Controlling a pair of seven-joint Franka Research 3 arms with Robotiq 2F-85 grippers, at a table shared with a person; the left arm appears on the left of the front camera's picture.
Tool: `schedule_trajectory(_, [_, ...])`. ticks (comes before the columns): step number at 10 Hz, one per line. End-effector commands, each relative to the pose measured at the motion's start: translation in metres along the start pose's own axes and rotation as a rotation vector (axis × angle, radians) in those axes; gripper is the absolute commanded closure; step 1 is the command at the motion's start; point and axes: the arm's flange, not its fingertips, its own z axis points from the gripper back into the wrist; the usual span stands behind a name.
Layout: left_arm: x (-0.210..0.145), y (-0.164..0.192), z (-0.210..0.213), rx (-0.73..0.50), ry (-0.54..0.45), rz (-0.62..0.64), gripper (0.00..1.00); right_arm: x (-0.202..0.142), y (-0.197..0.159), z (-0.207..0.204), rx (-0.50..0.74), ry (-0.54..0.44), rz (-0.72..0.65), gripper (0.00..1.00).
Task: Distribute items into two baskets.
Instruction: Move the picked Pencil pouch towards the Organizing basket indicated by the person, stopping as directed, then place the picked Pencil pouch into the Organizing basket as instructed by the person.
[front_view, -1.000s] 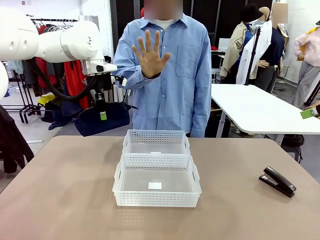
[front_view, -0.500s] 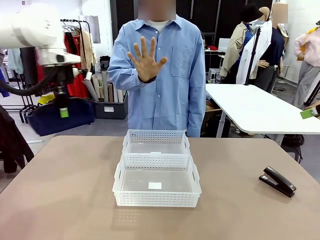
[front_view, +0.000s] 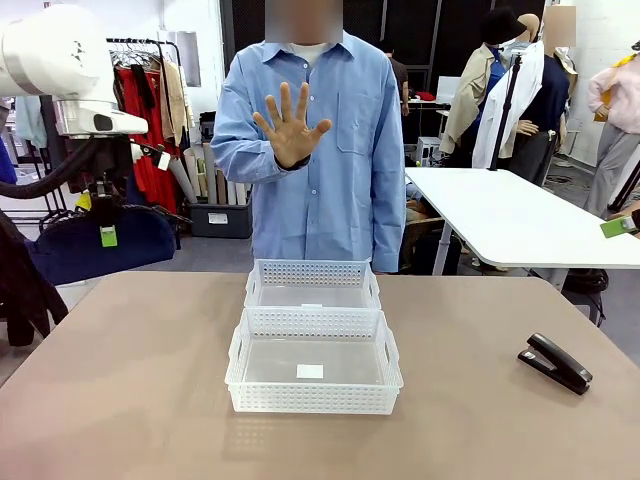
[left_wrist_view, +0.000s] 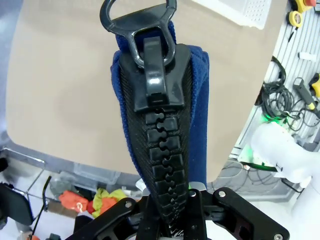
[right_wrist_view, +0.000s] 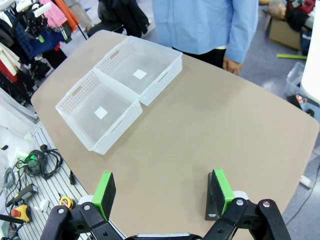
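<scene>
**Carrying, nothing dropped yet**

We had the left gripper (front_view: 108, 236) clamped tight on the pouch (front_view: 95, 255), pinching it at the zip. It hung in the air off the far-left corner of the table (front_view: 130, 380), well apart from the near basket (front_view: 312, 400) & the far basket (front_view: 312, 270). Our right gripper (right_wrist_view: 162, 192) stood spread wide w/ nothing in it. The stapler (front_view: 556, 362) lay on the table at right, untouched. Step in hand, we judged: hauling item no. 1, none delivered. The person's hand (front_view: 293, 125) was up, palm toward us, prob. a stop sign. So the next move called for waiting, then swinging over one basket & letting go. The baskets touched end to end; each was empty but for a white label.
</scene>
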Motion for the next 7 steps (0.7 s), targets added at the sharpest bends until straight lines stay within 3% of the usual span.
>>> schedule_trajectory(1, [-0.0054,0.0014,-0.0017,-0.016,0.006,-0.059,1.0,0.0018,-0.0021,0.0006,0.017,-0.032,0.019,0.0])
schedule_trajectory(2, [0.0,0.0,0.0,0.0,0.0,0.0,1.0,0.0018,-0.0021,0.0006,0.017,-0.032,0.019,0.0])
schedule_trajectory(7, [0.0,0.0,0.0,0.0,0.0,0.0,1.0,0.0018,-0.0021,0.0006,0.017,-0.032,0.019,0.0])
